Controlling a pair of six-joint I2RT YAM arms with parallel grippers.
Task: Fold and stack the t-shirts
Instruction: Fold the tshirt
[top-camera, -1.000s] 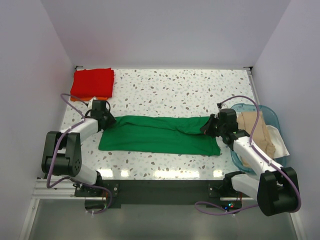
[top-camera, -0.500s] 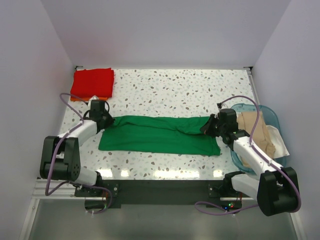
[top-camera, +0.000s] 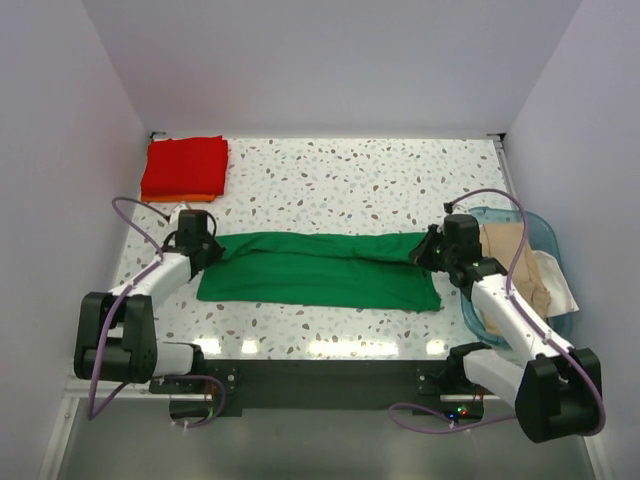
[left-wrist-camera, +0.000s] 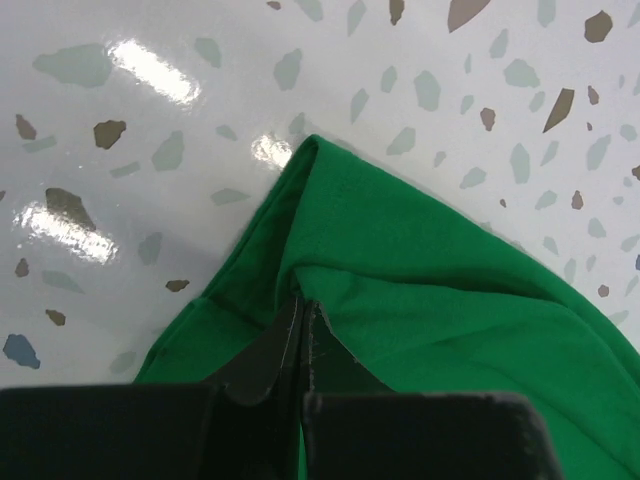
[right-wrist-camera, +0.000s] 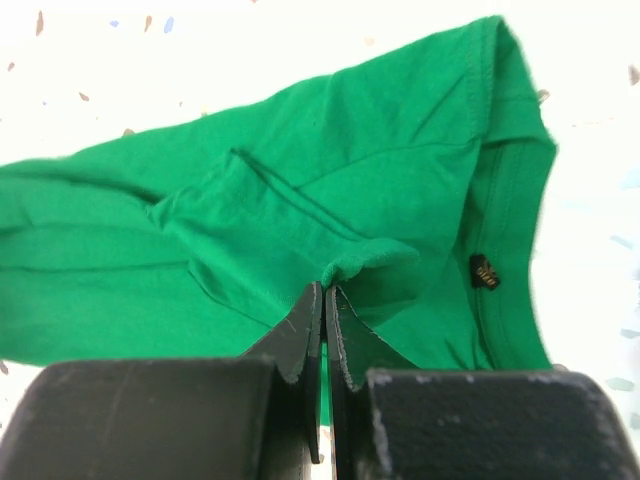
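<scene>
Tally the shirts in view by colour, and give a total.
green shirt: 1
red shirt: 1
orange shirt: 1, only an edge showing under the red
beige shirt: 1
white shirt: 1
Total: 5

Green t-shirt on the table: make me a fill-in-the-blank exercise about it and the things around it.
The left jaws and the right jaws are both ____ on the green t-shirt.
The folded red t-shirt lies on a bottom t-shirt coloured ____.
The blue basket holds a white t-shirt and a ____ one.
Missing words: shut, orange, beige.
</scene>
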